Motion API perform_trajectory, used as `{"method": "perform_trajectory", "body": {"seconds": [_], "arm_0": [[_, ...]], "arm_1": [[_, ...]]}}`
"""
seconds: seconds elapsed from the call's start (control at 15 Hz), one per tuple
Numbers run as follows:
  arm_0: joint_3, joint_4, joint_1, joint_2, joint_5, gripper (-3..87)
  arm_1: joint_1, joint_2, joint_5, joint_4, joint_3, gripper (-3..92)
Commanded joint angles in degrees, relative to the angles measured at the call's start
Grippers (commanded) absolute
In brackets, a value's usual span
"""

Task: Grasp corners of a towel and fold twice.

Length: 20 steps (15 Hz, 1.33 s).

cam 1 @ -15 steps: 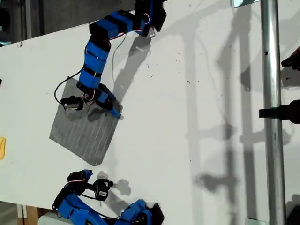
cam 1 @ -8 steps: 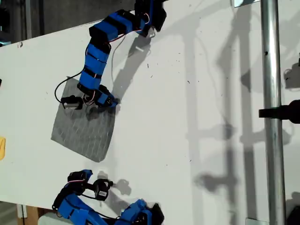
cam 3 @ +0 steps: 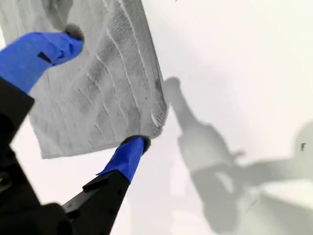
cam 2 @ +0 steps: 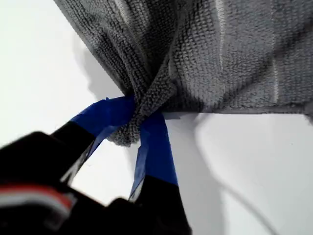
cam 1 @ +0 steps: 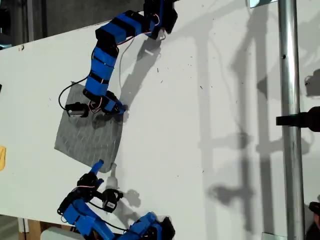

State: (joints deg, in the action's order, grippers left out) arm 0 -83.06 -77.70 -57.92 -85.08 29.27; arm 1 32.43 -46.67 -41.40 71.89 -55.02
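The grey striped towel (cam 1: 87, 132) lies flat on the white table, toward the exterior view's left. My first gripper (cam 1: 120, 110) is shut on the corner at the exterior view's upper right. The first wrist view shows that corner (cam 2: 127, 134) bunched between the blue fingertips of my first gripper (cam 2: 139, 122), with the towel (cam 2: 220, 49) spreading away. My second gripper (cam 1: 99, 166) is open at the towel's lowest corner in the exterior view. In the second wrist view my second gripper (cam 3: 105, 90) straddles the towel (cam 3: 98, 88), one fingertip (cam 3: 137, 144) beside a corner (cam 3: 159, 122).
A vertical metal pole (cam 1: 290, 120) with a black clamp (cam 1: 300, 120) crosses the exterior view's right. A yellow object (cam 1: 2, 157) sits at that view's left edge. The white table (cam 1: 200, 100) spreads wide toward the exterior view's right of the towel.
My second gripper has come up from the exterior view's bottom edge to the towel's lowest corner. The corner in my first gripper has drawn inward and the cloth is wrinkled.
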Motion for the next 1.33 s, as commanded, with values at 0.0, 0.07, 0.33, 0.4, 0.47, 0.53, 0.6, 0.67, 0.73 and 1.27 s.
{"method": "perform_trajectory", "body": {"seconds": [0.0, 0.07, 0.33, 0.4, 0.47, 0.53, 0.6, 0.67, 0.73, 1.27], "arm_0": [[5.19, -0.44, 0.44, 2.20, -1.85, 39.4], [5.36, 1.14, -0.26, 4.04, -1.85, 38.6], [14.85, 1.58, -2.72, 17.67, -2.64, 38.5], [17.67, 1.32, -3.25, 21.09, -2.90, 38.5], [19.16, 1.67, -3.96, 23.47, -2.55, 37.2], [20.04, 2.02, -4.39, 25.40, -2.46, 36.8], [21.53, 2.02, -5.01, 27.60, -2.46, 35.8], [22.85, 1.76, -5.89, 29.79, -2.20, 34.7], [23.64, 1.58, -6.50, 31.73, -2.29, 32.0], [26.46, -2.72, -3.25, 33.66, -3.69, -2.9]], "arm_1": [[-1.23, -3.16, -0.70, 0.26, 1.58, -0.2], [-1.58, -3.25, -0.88, 0.44, 1.58, -0.2], [-2.55, -3.87, -1.23, 0.53, 1.49, -0.2], [-2.64, -4.31, -1.23, 0.53, 1.23, -0.2], [-2.72, -4.75, -1.32, 0.53, 0.97, -0.2], [-2.81, -5.10, -1.32, 0.53, 0.70, -0.2], [-2.81, -5.54, -1.41, 0.53, 0.18, -0.2], [-2.99, -5.89, -1.49, 0.53, -0.09, -0.2], [-3.08, -6.06, -1.49, 0.53, -0.18, -0.2], [-1.93, -8.00, -1.58, 0.70, -1.05, -0.2]]}}
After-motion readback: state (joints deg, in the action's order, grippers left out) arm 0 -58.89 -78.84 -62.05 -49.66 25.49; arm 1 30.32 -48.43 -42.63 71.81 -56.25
